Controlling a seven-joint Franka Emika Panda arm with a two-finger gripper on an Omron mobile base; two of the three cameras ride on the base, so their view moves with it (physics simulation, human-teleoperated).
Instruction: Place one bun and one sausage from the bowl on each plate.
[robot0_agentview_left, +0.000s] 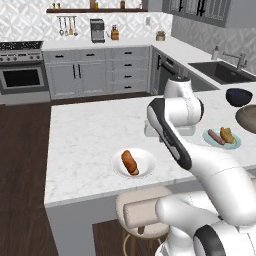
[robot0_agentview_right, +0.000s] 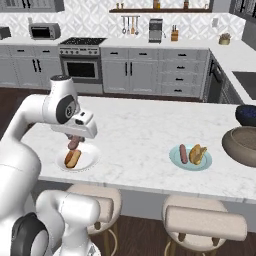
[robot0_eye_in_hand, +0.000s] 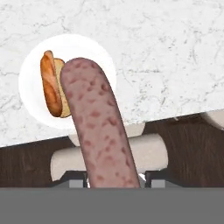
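The pale blue plate (robot0_agentview_right: 190, 159) near the bowl (robot0_agentview_right: 245, 145) has both (done); my claw (robot0_agentview_right: 75, 143) grips the sausage (robot0_eye_in_hand: 98, 131) above the white plate (robot0_agentview_right: 86, 161) and its bun (robot0_agentview_right: 72, 158) at the desk's near edge

Stone bowl (robot0_agentview_left: 248, 119) — edge-cropped
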